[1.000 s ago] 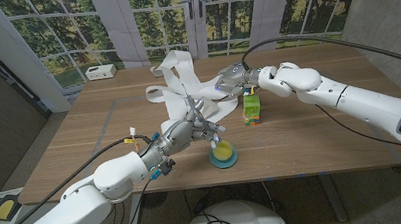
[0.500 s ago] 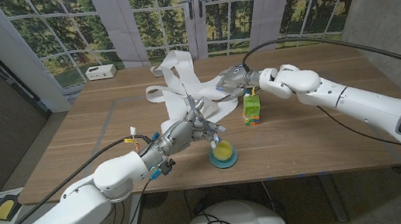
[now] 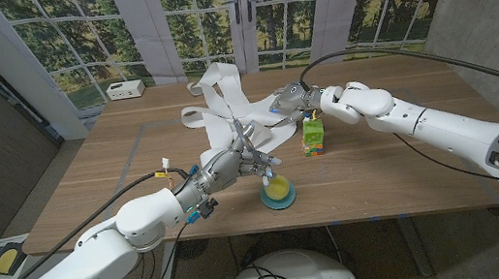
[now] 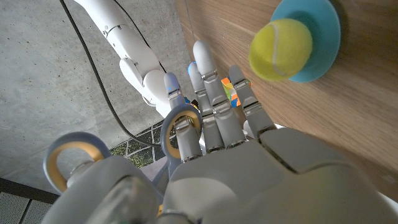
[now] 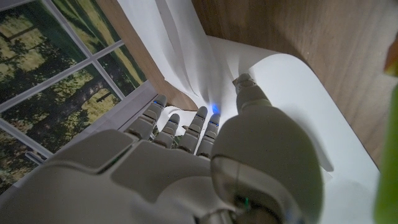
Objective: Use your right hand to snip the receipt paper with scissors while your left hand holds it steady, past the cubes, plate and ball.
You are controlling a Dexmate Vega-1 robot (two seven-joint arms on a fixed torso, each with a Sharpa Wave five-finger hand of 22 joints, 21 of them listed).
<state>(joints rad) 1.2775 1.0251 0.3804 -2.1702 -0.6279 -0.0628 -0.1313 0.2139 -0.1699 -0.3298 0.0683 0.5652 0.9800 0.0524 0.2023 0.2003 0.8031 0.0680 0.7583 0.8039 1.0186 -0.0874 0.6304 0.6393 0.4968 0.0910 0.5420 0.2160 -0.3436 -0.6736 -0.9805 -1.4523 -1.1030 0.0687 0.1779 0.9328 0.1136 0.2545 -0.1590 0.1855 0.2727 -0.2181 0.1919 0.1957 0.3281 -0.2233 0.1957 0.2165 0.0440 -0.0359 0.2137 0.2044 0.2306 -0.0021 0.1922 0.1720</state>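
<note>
Here, receipt paper [image 3: 248, 130] under right hand [image 3: 291, 102]

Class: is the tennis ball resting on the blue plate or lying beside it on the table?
On the plate: the ball sits centred on the blue plate, whose rim shows around it.

- The right robot hand [image 5: 186, 168] shows from behind, its grey back close to the camera, its fingers [image 5: 163, 121] reaching onto white receipt paper [image 5: 186, 62].
- A small blue light glows at one fingertip, right against the paper.
- The thumb tip [image 5: 249, 87] rests on a broad curl of the paper.
- The paper lies in long folds on the wooden desk [image 5: 292, 31], one strip running to the desk's edge.
- Beyond that edge stands a backdrop of window panes with trees [image 5: 43, 68].
- A blurred green sliver [image 5: 390, 162] shows at the frame's side; what it is cannot be told.
- Whether the hand holds anything cannot be told.
</note>
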